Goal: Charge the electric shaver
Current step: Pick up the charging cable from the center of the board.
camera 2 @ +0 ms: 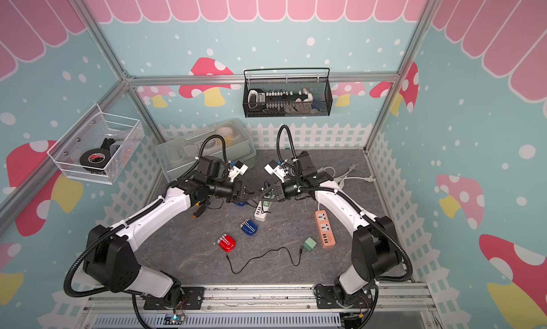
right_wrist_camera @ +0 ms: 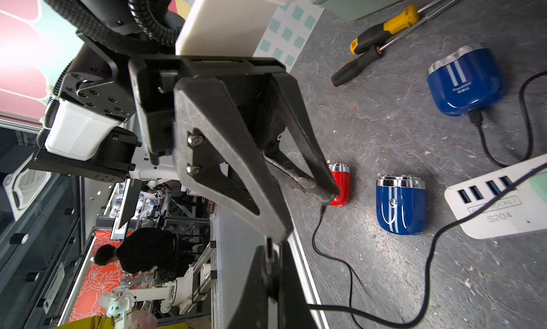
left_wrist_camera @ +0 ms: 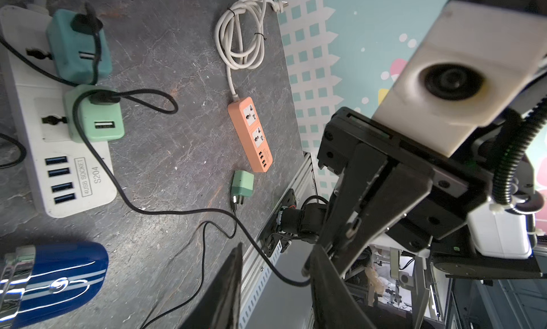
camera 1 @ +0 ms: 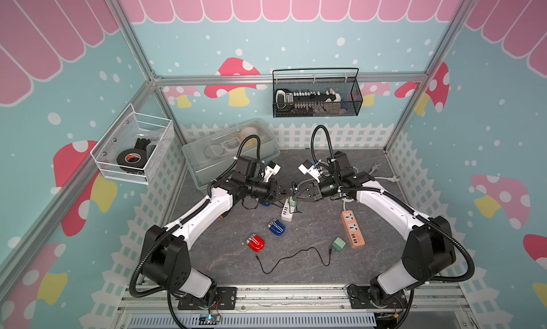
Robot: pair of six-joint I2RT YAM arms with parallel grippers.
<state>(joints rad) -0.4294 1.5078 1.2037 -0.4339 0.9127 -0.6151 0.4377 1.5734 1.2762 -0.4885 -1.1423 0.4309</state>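
My right gripper [camera 1: 294, 193] [right_wrist_camera: 270, 250] is shut on the plug end of a black cable [left_wrist_camera: 177, 212] that runs down to a light green adapter [left_wrist_camera: 97, 117] on the white power strip [camera 1: 286, 210]. Facing it tip to tip, my left gripper [camera 1: 284, 191] [left_wrist_camera: 276, 247] is open, and the cable crosses the gap between its jaws unclamped. On the table lie a red shaver [camera 1: 256, 243], a blue shaver [camera 1: 276, 228] [right_wrist_camera: 401, 204] without a cable, and a second blue shaver [right_wrist_camera: 464, 82] with a cable plugged in.
An orange power strip [camera 1: 352, 228] and a loose green adapter [camera 1: 339, 244] with its own black cable [camera 1: 296, 256] lie front right. Screwdrivers [right_wrist_camera: 381, 37] and a clear lidded box [camera 1: 231, 150] are back left. Wire baskets [camera 1: 316, 96] hang on the walls.
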